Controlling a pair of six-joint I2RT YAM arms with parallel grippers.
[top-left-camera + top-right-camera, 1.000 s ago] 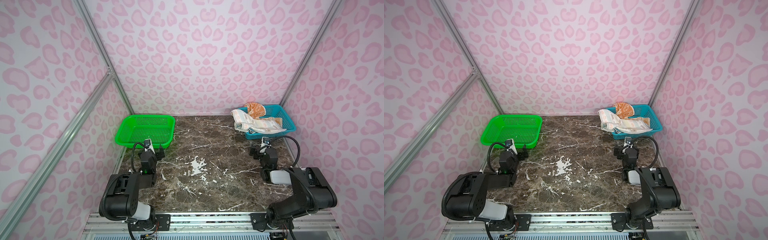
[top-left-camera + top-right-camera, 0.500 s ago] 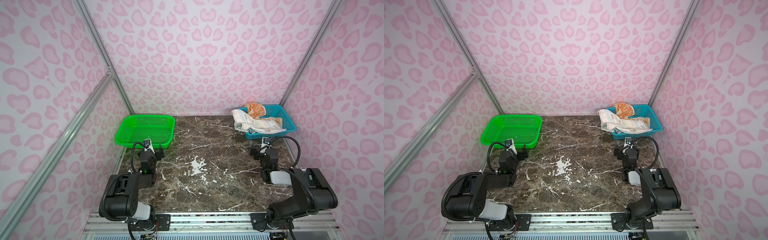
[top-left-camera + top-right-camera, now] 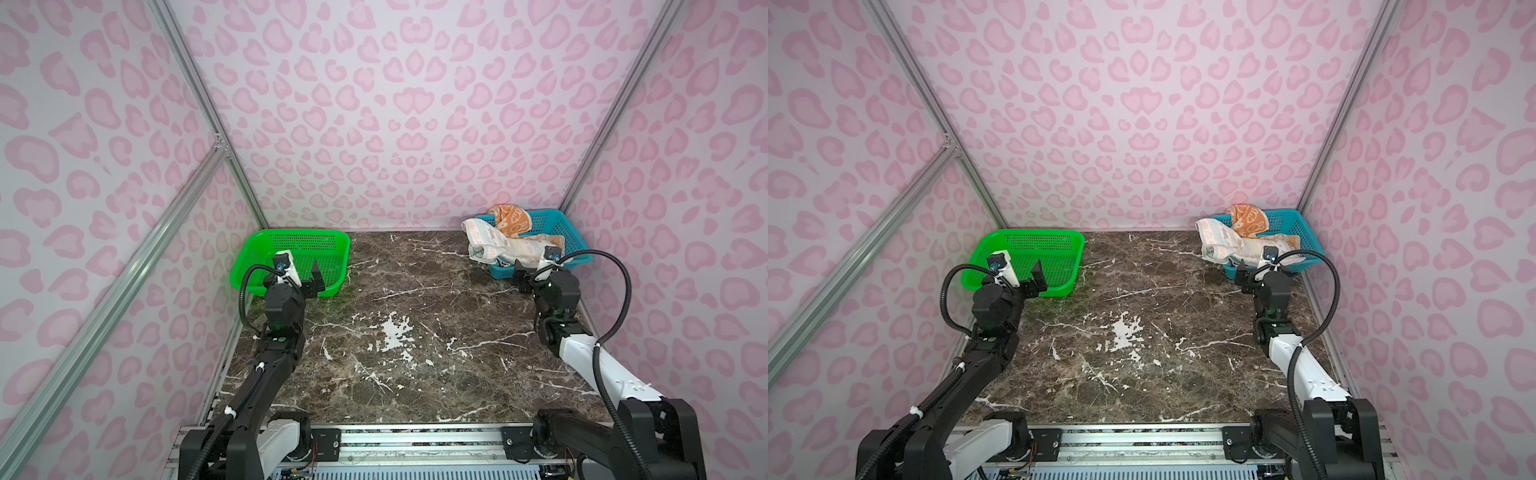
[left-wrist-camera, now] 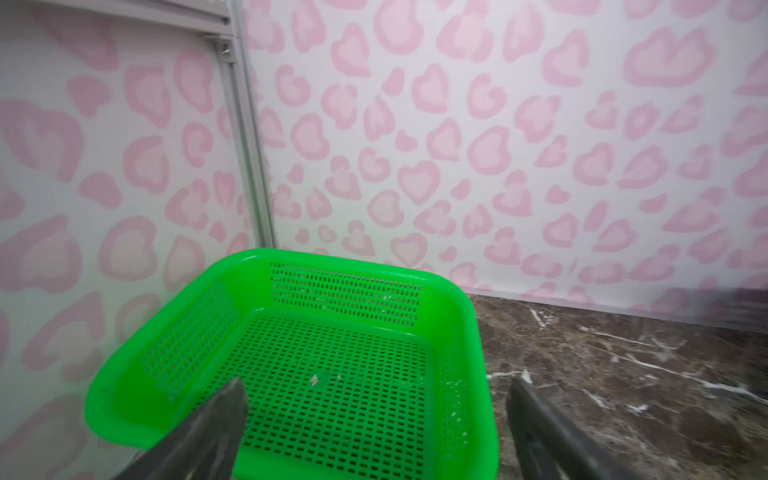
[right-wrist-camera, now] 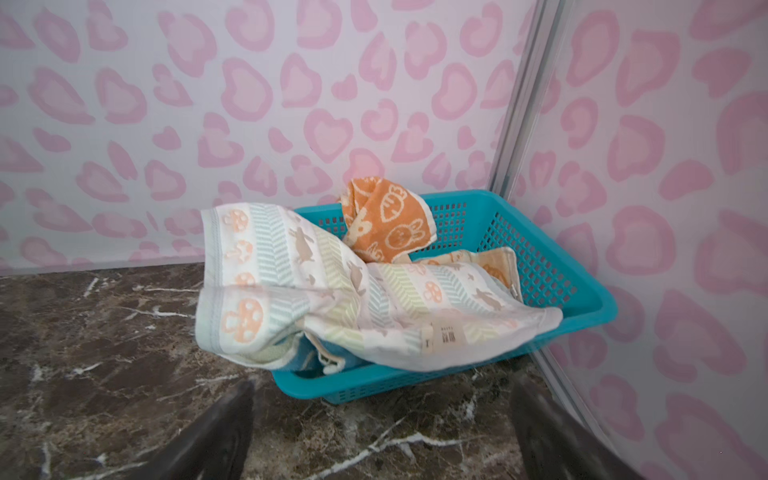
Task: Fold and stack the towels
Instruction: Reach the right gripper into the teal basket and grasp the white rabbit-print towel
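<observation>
At the far right corner of the table (image 3: 395,374), the towels (image 3: 498,243) were heaped in a basket (image 5: 561,266). The left claw (image 4: 376,384) and right claw (image 5: 382,384) were held wide, empty. The top towel (image 5: 316,291) was best pinched at its edge.

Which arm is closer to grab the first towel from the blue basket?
The right arm. Its open right tool faces the white towel spilling over the blue basket; the left tool faces the green basket, on the other side.

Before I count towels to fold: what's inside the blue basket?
White chevron towel spilling over the basket rim, orange bunny towel behind, blue cloth edge underneath. The rest is covered.
</observation>
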